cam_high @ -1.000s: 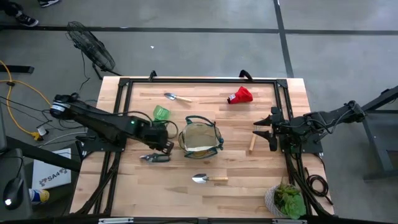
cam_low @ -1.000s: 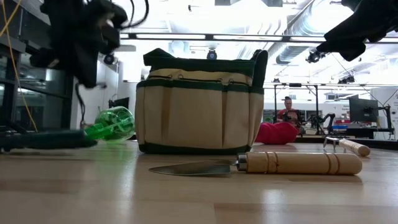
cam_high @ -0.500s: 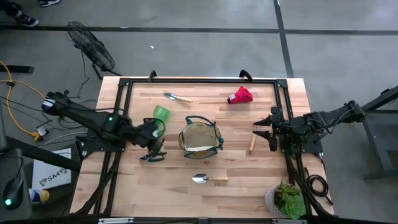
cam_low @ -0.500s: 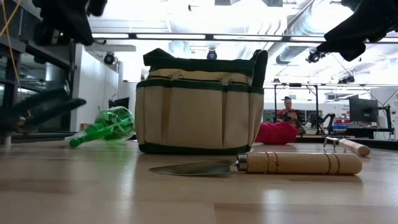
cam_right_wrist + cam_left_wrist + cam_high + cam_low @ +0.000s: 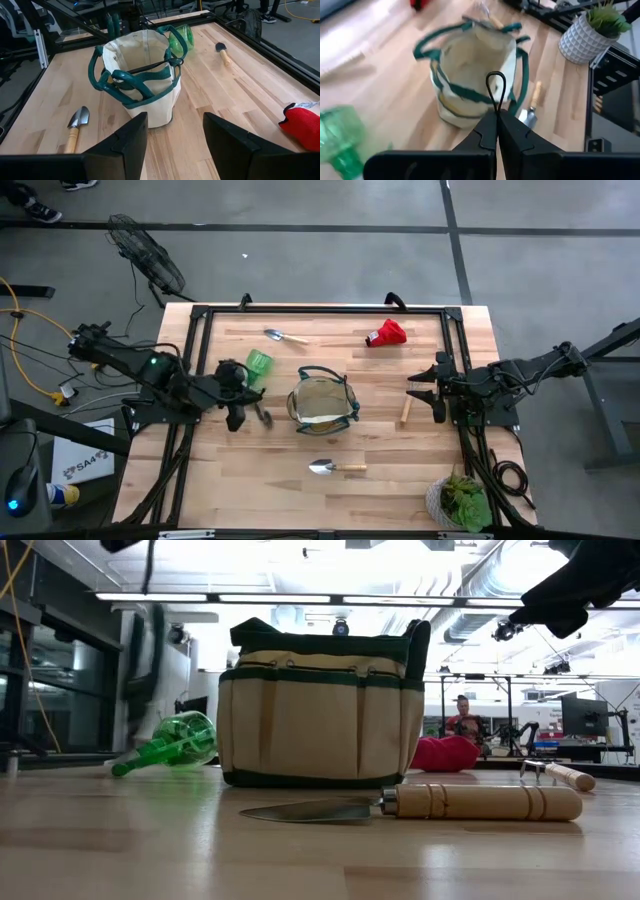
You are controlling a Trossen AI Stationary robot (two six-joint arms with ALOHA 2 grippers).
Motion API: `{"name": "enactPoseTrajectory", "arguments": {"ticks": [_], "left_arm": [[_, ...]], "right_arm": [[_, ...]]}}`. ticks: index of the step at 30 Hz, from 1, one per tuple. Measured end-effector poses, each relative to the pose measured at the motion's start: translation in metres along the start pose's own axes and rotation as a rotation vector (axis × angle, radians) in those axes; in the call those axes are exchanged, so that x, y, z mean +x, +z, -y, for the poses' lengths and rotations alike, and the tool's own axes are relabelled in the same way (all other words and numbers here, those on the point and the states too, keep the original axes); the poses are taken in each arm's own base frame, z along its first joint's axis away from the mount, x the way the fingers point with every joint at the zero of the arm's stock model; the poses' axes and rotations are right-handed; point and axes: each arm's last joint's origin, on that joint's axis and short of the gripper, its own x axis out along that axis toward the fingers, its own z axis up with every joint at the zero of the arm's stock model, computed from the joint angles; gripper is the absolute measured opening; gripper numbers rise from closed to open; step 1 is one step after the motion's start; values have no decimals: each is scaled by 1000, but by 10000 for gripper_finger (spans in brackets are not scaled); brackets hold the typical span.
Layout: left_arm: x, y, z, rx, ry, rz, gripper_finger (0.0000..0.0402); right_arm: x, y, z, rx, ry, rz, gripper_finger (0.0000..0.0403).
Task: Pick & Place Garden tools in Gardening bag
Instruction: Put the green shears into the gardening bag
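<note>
Left hand (image 5: 236, 412) shut on pruning shears (image 5: 495, 95), beside gardening bag (image 5: 322, 402); legible writing on the white box.

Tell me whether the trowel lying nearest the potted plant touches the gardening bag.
Apart. The high view shows a strip of bare wood between the trowel and the gardening bag; the right wrist view shows the same gap.

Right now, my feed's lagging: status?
Left gripper shut on shears, left of bag. Right gripper open, parked far right. Bag upright, mouth unblocked.
</note>
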Motion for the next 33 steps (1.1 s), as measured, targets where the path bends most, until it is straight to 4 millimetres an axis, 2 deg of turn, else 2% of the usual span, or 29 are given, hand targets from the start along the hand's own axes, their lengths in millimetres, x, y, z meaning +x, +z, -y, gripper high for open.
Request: {"name": "enactPoseTrajectory", "arguments": {"ticks": [23, 33], "left_arm": [[-31, 42, 16, 190, -31, 139, 0], [-34, 55, 25, 265, -6, 198, 0]], "right_arm": [[0, 0, 0, 0, 0, 0, 183], [0, 0, 0, 0, 0, 0, 183]]}}
